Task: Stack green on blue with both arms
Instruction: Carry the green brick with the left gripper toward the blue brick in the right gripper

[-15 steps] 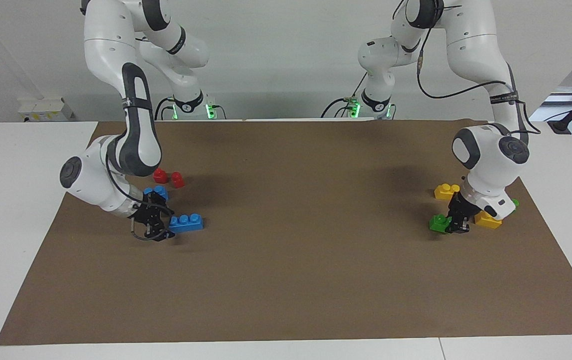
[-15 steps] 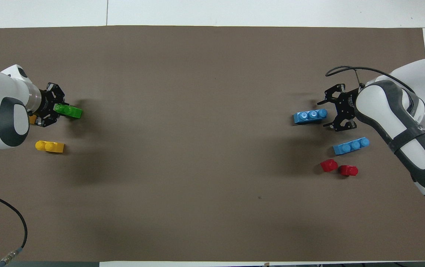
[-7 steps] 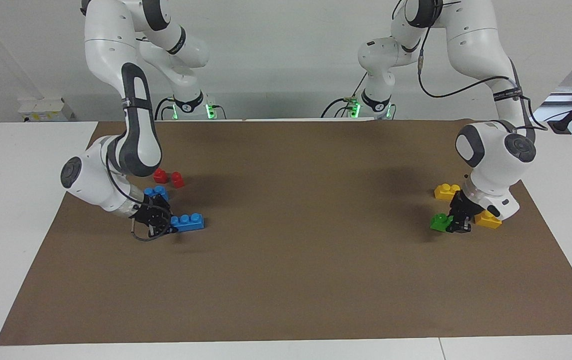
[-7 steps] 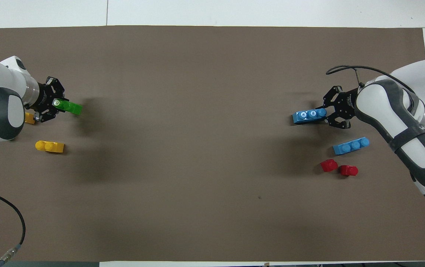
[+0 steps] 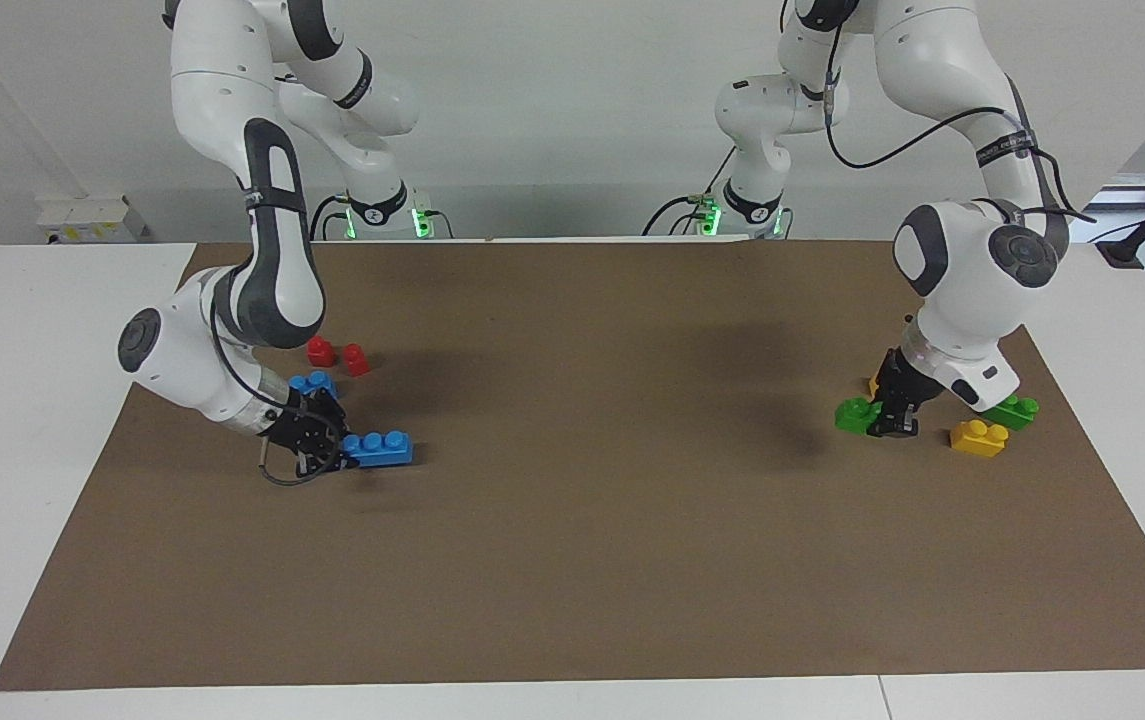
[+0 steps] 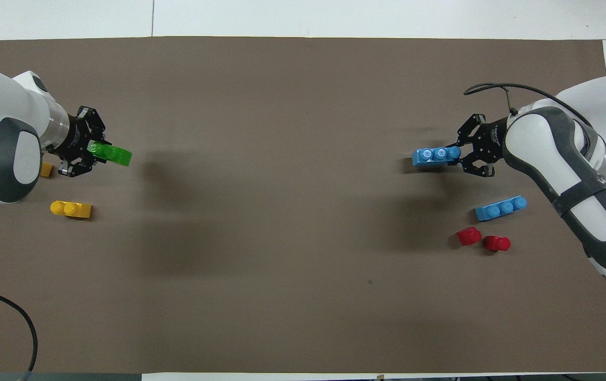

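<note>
Both tools grip a brick each.
We see the left tool (image 5: pixel 894 418) clamped on the green brick (image 5: pixel 854 414), seemingly raised above the counter (image 5: pixel 572 560) near a yellow brick (image 5: pixel 978 438); the right tool (image 5: pixel 324 443) grasps the blue brick (image 5: pixel 379 448) at its end.

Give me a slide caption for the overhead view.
Left gripper holds green brick; right gripper holds blue brick.
</note>
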Robot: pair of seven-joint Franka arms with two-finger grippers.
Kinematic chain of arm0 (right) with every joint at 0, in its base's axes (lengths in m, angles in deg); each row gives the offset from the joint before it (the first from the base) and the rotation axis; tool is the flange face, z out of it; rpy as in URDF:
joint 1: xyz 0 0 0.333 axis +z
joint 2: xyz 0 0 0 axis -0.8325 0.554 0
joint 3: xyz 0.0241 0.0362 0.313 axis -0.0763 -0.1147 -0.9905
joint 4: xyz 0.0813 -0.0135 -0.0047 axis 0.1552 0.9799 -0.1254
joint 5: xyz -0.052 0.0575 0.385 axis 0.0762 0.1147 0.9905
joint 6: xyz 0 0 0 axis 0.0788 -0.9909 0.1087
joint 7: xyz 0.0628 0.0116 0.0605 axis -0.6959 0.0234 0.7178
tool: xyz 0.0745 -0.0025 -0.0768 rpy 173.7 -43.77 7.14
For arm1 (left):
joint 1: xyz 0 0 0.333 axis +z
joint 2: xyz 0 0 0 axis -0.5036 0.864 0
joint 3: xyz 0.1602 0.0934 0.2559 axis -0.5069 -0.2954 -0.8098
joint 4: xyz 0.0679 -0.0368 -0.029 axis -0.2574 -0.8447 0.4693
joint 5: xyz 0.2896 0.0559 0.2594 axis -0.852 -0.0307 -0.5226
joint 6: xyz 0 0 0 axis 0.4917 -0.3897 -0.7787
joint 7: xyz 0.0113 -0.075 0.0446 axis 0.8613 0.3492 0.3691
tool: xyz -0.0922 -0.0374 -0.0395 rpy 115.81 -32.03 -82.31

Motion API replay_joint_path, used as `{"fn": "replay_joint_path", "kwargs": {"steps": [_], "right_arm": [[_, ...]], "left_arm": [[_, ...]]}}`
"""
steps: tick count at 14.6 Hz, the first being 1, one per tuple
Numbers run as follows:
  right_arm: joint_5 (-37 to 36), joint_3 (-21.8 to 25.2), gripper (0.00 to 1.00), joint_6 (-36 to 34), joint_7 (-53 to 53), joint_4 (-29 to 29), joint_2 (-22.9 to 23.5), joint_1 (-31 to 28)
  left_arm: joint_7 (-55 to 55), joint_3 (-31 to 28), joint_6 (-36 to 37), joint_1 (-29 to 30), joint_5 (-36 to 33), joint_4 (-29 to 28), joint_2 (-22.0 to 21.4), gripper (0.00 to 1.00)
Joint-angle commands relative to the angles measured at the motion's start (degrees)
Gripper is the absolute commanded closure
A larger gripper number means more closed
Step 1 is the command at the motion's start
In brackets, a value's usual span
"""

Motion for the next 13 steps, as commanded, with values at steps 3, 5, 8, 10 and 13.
{"fn": "replay_joint_path", "kwargs": {"steps": [3, 5, 8, 10, 13], "right_arm": [[0.02, 0.22, 0.9, 0.5, -11.02, -0.32, -2.72, 8.98], [-0.86, 0.3, 0.9, 2.15, -16.9, -0.67, -3.07, 12.32], [-2.44, 0.22, 0.9, 6.8, -28.32, -0.76, -3.16, 19.17], [-2.62, 0.13, 0.9, 11.29, -33.87, 0.11, -3.07, 22.69], [-2.62, 0.13, 0.9, 16.57, -38.81, 1.43, -2.9, 27.27]], "left_arm": [[8.59, -0.41, 5.07, -5.54, -0.59, -0.48, -3.67, 1.0], [11.23, -0.4, 6.04, -7.39, -0.41, -0.75, -5.42, 1.0], [13.79, -0.32, 7.89, -9.85, 0.64, -0.66, -6.92, 1.0], [15.98, -0.32, 8.24, -11.0, 0.64, -0.66, -7.45, 1.0], [18.79, -0.23, 8.16, -12.41, 0.64, -0.66, -7.63, 1.0]]}}
